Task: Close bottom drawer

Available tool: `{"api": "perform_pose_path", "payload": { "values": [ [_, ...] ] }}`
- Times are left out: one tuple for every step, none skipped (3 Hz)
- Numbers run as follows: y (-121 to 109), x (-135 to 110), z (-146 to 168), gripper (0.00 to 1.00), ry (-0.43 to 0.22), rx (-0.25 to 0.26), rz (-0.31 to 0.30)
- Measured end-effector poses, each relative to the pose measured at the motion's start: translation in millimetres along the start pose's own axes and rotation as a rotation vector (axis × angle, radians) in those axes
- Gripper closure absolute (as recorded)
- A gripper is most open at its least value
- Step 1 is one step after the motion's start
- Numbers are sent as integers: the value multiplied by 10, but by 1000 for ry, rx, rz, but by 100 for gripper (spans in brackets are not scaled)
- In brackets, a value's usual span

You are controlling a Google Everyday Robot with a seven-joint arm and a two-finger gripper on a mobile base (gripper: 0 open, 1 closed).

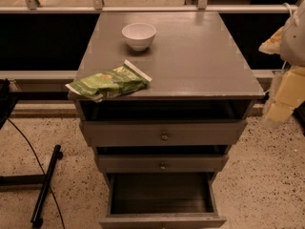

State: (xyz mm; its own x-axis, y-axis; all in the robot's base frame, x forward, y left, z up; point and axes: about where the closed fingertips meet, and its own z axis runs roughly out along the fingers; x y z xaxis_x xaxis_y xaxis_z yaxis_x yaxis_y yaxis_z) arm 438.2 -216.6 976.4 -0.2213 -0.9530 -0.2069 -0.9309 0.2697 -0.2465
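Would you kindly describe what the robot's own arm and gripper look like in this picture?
Only the right edge shows them. The arm is a rounded, pale grey-white housing with a thin white cable looping beside it. Below it, the gripper is made of blocky, pale yellow pieces. No markings are visible.

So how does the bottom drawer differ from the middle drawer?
The bottom drawer is pulled far out, its dark inside showing; the middle drawer sticks out slightly, its inside hidden. The bottom drawer's front is cut by the frame's edge; the middle drawer's shows whole, knob included. Both have plain grey-brown fronts. The hand hangs at the right, touching neither.
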Motion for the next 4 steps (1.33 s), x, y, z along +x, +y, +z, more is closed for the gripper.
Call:
{"api": "perform_pose_path", "payload": {
  "values": [
    [0,0,0,0,0,0,0],
    [3,47,113,0,-53,15,19],
    [318,102,383,0,-187,28,16],
    [704,262,884,0,-323,24,50]
  ]
}}
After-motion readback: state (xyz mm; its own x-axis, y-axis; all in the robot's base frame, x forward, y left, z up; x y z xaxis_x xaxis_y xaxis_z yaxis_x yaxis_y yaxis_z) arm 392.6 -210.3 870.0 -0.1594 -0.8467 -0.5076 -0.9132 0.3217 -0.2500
